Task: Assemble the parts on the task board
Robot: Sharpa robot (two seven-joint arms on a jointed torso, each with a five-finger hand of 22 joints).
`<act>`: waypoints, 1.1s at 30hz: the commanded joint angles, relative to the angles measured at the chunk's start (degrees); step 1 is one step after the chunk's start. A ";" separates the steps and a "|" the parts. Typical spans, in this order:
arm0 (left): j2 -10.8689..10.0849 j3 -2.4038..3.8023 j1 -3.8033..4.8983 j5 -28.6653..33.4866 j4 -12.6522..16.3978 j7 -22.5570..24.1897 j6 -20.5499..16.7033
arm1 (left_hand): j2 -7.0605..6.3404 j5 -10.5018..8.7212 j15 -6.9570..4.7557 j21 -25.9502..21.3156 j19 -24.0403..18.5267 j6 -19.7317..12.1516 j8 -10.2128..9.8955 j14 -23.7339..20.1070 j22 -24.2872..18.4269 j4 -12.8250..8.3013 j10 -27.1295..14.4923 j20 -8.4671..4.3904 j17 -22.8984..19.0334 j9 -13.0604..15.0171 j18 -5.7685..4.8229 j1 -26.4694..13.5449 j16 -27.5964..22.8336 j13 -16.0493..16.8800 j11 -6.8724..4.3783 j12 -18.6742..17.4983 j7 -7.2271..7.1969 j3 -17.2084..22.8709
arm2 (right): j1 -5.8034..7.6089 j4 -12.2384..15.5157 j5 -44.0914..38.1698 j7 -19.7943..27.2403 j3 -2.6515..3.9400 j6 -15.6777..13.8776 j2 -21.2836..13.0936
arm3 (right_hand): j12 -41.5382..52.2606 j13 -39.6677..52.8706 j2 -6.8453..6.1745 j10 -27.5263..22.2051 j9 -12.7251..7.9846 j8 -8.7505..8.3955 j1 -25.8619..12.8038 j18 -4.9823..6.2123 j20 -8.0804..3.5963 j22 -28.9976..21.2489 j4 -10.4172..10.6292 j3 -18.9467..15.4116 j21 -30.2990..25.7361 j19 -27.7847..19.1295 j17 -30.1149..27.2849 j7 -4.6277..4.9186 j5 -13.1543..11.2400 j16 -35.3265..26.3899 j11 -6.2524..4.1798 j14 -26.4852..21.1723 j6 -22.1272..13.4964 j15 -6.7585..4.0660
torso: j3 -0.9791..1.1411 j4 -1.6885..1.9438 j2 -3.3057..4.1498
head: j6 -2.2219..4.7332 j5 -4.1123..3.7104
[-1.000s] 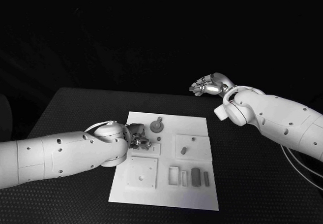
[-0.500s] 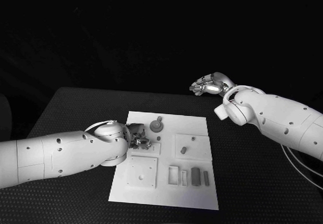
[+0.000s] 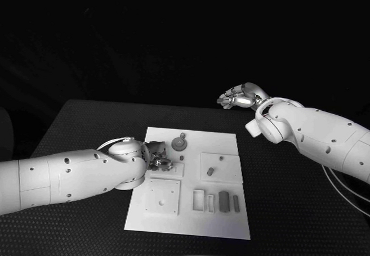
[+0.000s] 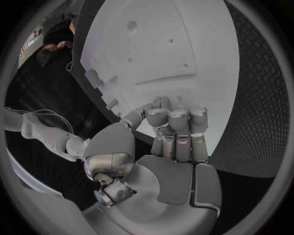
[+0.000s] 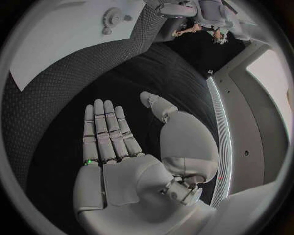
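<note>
The white task board point(image 3: 190, 218) lies in the middle of the black table. My left hand point(image 3: 158, 156) is down on the board's left side, just short of a round gear part point(image 3: 179, 143). In the left wrist view its fingers point(image 4: 178, 122) curl in onto the board point(image 4: 178, 54) with the thumb close against them; whether anything is pinched there is hidden. A small dark part point(image 3: 210, 171) lies on a raised square point(image 3: 226, 163) at mid-right. My right hand point(image 3: 239, 98) hangs in the air beyond the board's far right corner, flat and holding nothing, with its fingers point(image 5: 104, 129) straight.
A second raised square point(image 3: 162, 197) sits at the board's near left. Beside it, several upright bars and slots point(image 3: 224, 201) line the near right. The gear point(image 5: 112, 14) and board corner point(image 5: 61, 39) appear in the right wrist view. Black table surrounds the board.
</note>
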 commanded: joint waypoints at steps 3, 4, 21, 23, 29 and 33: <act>0.23 -0.63 -0.85 1.13 0.48 -0.14 4.65 | 0.23 0.20 -2.74 0.35 -0.40 7.62 0.41 1.48 0.77 -0.46 -2.02 -6.95 -0.08 0.37 0.46 0.69 0.32 -0.11 -1.95 0.33 -5.46 0.75 | -0.07 0.12 -0.06 0.34 0.03 0.64 -0.05 | -0.22 -0.08 0.27 0.33 -0.09 0.38 -0.15 -0.57 0.02 0.07 0.07 -0.29 -0.30 -0.48 -0.07 1.04 0.24 -0.21 -0.10 -0.19 -0.42 0.37 | 0.01 -0.02 0.01 | 0.02 0.03; 0.23 -0.63 -0.85 1.17 0.48 -0.13 4.60 | 0.23 0.21 -2.74 0.35 -0.40 7.62 0.41 1.48 0.77 -0.46 -2.02 -6.95 -0.08 0.37 0.46 0.69 0.32 -0.11 -1.95 0.33 -5.46 0.75 | -0.07 0.12 -0.06 0.34 0.03 0.66 -0.05 | -0.22 -0.08 0.27 0.34 -0.09 0.38 -0.15 -0.57 0.02 0.08 0.07 -0.29 -0.30 -0.48 -0.07 1.04 0.24 -0.21 -0.10 -0.19 -0.42 0.37 | 0.00 -0.01 0.02 | 0.02 0.02; 0.54 -0.63 -0.86 1.62 -0.38 -0.22 3.84 | 0.47 -0.13 -2.76 0.36 -0.43 7.51 0.25 1.42 0.74 0.05 -2.04 -6.88 -0.29 0.27 0.40 0.45 0.44 -0.29 -1.85 0.44 -5.36 0.37 | -0.09 0.06 -0.06 0.32 0.03 0.65 0.04 | -0.28 -0.08 0.25 0.36 -0.12 0.39 -0.16 -0.56 0.03 0.12 0.08 -0.32 -0.34 -0.49 -0.08 1.04 0.34 -0.23 -0.09 -0.19 -0.42 0.37 | 0.01 -0.03 0.00 | 0.17 -0.04; 0.64 -0.62 -0.85 1.70 -0.55 -0.28 3.84 | 0.48 -0.19 -2.77 0.35 -0.43 7.49 0.23 1.41 0.73 0.12 -2.04 -6.87 -0.32 0.26 0.39 0.41 0.45 -0.31 -1.84 0.45 -5.35 0.32 | -0.09 0.04 -0.06 0.31 0.03 0.65 0.08 | -0.29 -0.08 0.25 0.36 -0.12 0.39 -0.16 -0.56 0.03 0.12 0.08 -0.32 -0.34 -0.49 -0.08 1.04 0.35 -0.23 -0.09 -0.19 -0.43 0.37 | -0.01 -0.01 0.02 | 0.14 -0.05; 0.96 -0.61 -0.84 2.34 -1.09 -0.41 4.37 | 1.37 -0.49 -2.71 0.35 -0.62 8.18 0.54 1.37 0.74 0.96 -2.08 -6.76 -0.54 0.37 0.28 -0.87 0.71 -0.56 -1.99 0.62 -5.52 -0.30 | -0.10 -0.08 -0.06 0.23 0.03 0.84 0.29 | -0.31 -0.08 0.25 0.37 -0.13 0.40 -0.16 -0.56 0.03 0.14 0.08 -0.34 -0.36 -0.49 -0.08 1.04 0.37 -0.24 -0.09 -0.19 -0.43 0.37 | 0.06 -0.08 -0.01 | 0.14 0.02; 1.02 -0.61 -0.83 2.60 -1.19 -0.47 4.85 | 1.51 -1.44 -2.68 0.37 -0.75 8.39 0.56 1.27 0.77 1.61 -2.14 -6.77 -0.75 0.35 0.30 -1.88 0.90 -0.75 -2.07 0.79 -5.61 -0.56 | -0.11 -0.13 -0.06 0.19 0.03 0.83 0.21 | -0.33 -0.08 0.25 0.38 -0.14 0.40 -0.17 -0.56 0.03 0.15 0.08 -0.35 -0.37 -0.50 -0.08 1.04 0.38 -0.25 -0.09 -0.20 -0.43 0.38 | 0.03 -0.15 0.04 | 0.01 0.01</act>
